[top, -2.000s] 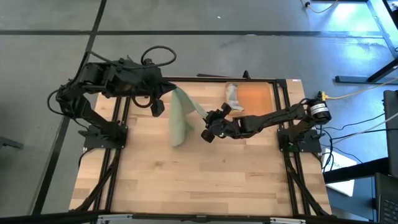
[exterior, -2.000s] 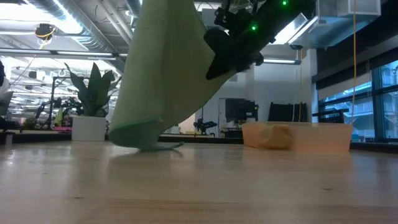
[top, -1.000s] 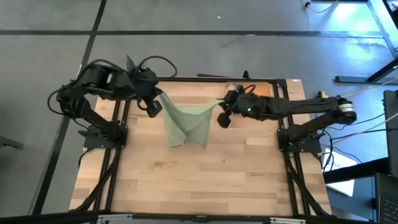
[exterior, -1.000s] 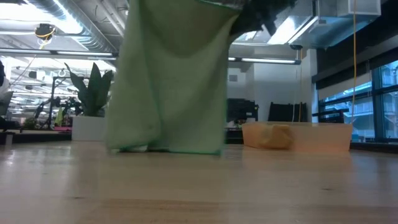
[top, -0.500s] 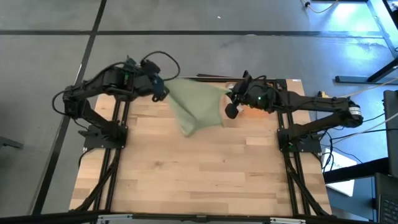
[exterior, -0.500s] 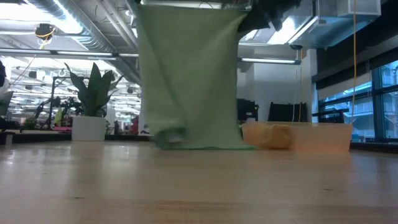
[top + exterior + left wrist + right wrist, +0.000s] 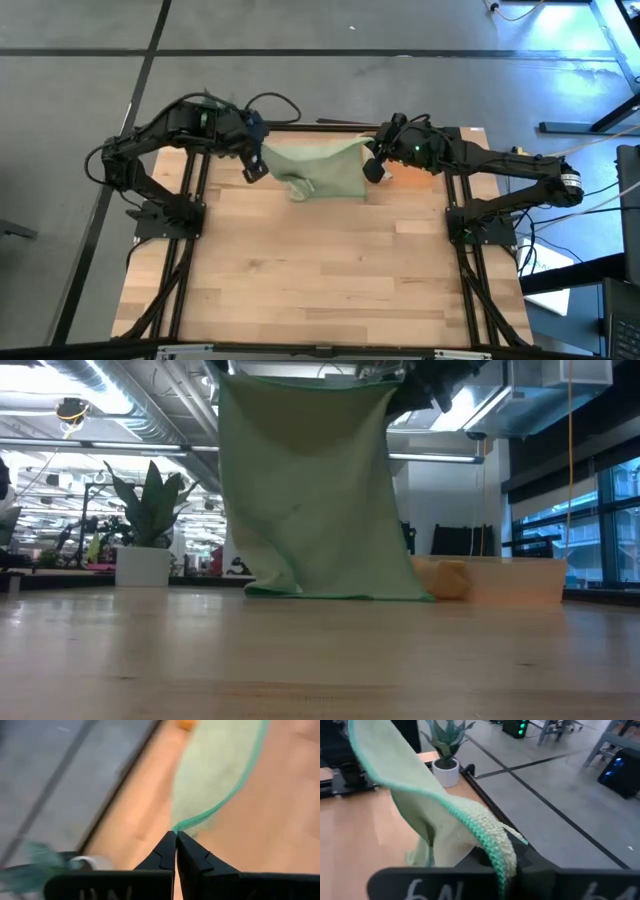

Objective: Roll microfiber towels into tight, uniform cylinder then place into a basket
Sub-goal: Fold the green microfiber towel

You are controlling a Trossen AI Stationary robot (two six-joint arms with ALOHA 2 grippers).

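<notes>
Two grippers are pinching the light green towel (image 7: 322,172) by its upper corners: the left gripper (image 7: 176,836) is closing its fingers tight on the darker green hem, and the right gripper (image 7: 374,168) is clamping the opposite corner, whose bunched edge is draping over its fingers in the right wrist view. Between them the cloth is hanging as a curtain, its top edge running left to right across the far side of the table (image 7: 300,270). Neither arm is nearer. In the low view the bottom hem is touching the wood; from above that contact is hardly readable. The orange basket (image 7: 500,580) is sitting behind the right gripper, with a pale bundle inside, likely the grey towel. Laying the sheet flat toward the near side looks like the next need.
</notes>
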